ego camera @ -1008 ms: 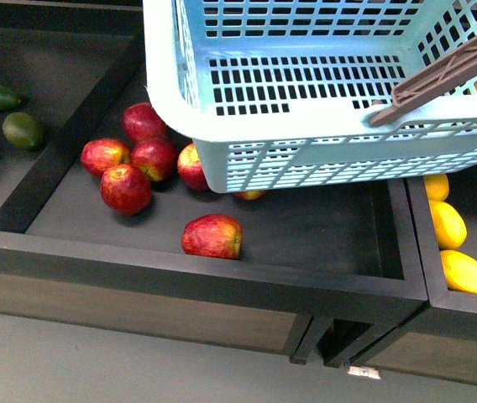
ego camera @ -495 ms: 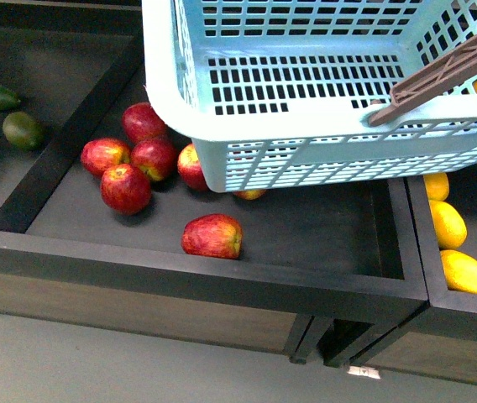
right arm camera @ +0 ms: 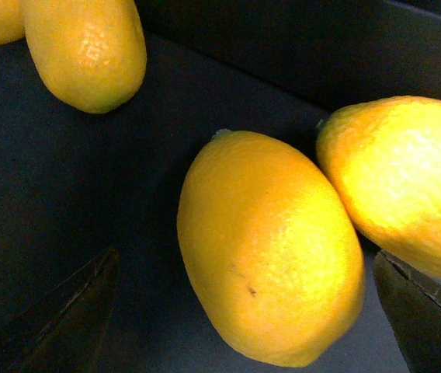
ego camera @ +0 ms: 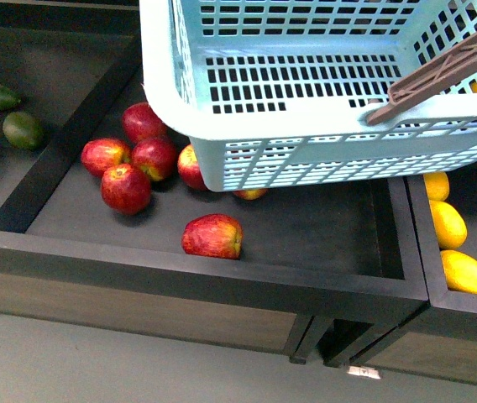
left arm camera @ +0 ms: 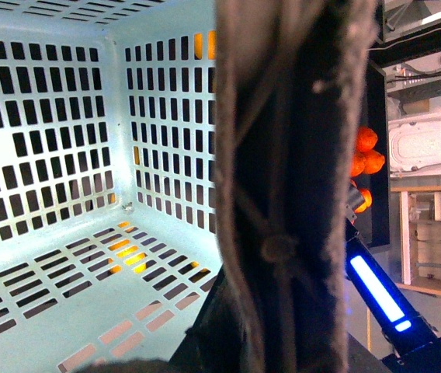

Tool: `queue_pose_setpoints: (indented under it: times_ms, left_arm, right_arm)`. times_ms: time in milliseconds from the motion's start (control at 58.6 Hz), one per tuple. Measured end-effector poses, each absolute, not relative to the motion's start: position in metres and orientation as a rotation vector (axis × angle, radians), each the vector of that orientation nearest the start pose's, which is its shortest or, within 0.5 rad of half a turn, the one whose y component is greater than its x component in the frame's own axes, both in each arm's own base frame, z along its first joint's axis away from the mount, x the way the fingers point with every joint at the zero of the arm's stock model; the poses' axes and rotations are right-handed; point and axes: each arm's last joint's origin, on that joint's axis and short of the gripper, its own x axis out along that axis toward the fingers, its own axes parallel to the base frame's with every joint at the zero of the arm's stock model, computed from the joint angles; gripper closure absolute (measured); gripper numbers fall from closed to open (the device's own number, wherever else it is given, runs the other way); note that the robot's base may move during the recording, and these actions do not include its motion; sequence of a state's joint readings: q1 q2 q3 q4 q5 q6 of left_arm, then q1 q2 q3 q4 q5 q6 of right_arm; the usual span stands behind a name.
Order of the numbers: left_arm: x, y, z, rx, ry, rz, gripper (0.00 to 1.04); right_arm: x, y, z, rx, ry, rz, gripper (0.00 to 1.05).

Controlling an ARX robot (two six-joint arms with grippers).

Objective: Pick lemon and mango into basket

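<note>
**Lining up on the lemon**

My right tool (right arm camera: 248,311) is open. Its 2 dark fingers (right arm camera: 77,307) show at either side of the right wrist view, with the lemon (right arm camera: 271,249) lying between them on the dark floor of the bin. A second lemon (right arm camera: 407,186) presses against one flank of it, and a third (right arm camera: 88,50) lies apart on the other side.

I judge the step in hand to be the grasp. To do it well I should come down centred on the lemon's short width. The finger on the crowded side must slip into the seam between the 2 fruits rather than land on the neighbour. The skin is glossy, so I should close gently.

The basket (ego camera: 289,122) hangs over the rear right corner of the apple bin (ego camera: 222,273), and it looks empty. Its brown handle (left arm camera: 283,155) fills the left wrist view, so I cannot tell whether my left tool is closed. I can pick out green mangoes in the bin left of the apples.
</note>
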State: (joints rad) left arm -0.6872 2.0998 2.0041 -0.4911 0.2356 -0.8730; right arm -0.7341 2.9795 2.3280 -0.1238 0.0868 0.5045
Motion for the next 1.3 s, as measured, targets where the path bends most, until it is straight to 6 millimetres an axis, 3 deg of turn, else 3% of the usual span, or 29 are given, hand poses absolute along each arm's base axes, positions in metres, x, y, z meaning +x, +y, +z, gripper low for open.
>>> queue_pose_setpoints:
  times_ms: [290, 342, 359, 410, 478, 632, 786, 939, 1178, 1298]
  left_arm:
    - [0.369, -0.311, 0.315, -0.65, 0.933, -0.572, 1.0]
    - [0.369, -0.311, 0.315, -0.65, 0.933, -0.572, 1.0]
    - [0.369, -0.311, 0.315, -0.65, 0.933, -0.572, 1.0]
    - [0.369, -0.311, 0.315, -0.65, 0.933, -0.572, 1.0]
    - [0.369, -0.311, 0.315, -0.65, 0.933, -0.572, 1.0]
    - [0.369, -0.311, 0.315, -0.65, 0.933, -0.572, 1.0]
    - [0.369, -0.311, 0.315, -0.65, 0.933, -0.572, 1.0]
    - [0.369, -0.311, 0.315, -0.65, 0.933, -0.572, 1.0]
    - [0.369, -0.311, 0.315, -0.65, 0.933, -0.572, 1.0]
    - [0.369, -0.311, 0.315, -0.65, 0.933, -0.572, 1.0]
  right_arm:
    - [0.443, -0.395, -0.046, 0.698, 0.602, -0.991, 0.09]
    - [0.443, -0.395, -0.05, 0.696, 0.609, -0.994, 0.13]
    - [0.442, -0.395, -0.053, 0.693, 0.613, -0.997, 0.2]
    - [0.442, -0.395, -0.054, 0.69, 0.615, -1.001, 0.23]
    - [0.443, -0.396, -0.051, 0.688, 0.603, -0.983, 0.38]
    - [0.444, -0.396, -0.04, 0.673, 0.55, -0.934, 0.44]
    - [0.432, -0.385, -0.007, 0.641, 0.515, -0.853, 0.44]
    - [0.408, -0.366, 0.037, 0.598, 0.478, -0.74, 0.44]
    - [0.347, -0.307, 0.099, 0.488, 0.452, -0.518, 0.44]
    - [0.309, -0.262, 0.128, 0.446, 0.45, -0.391, 0.44]
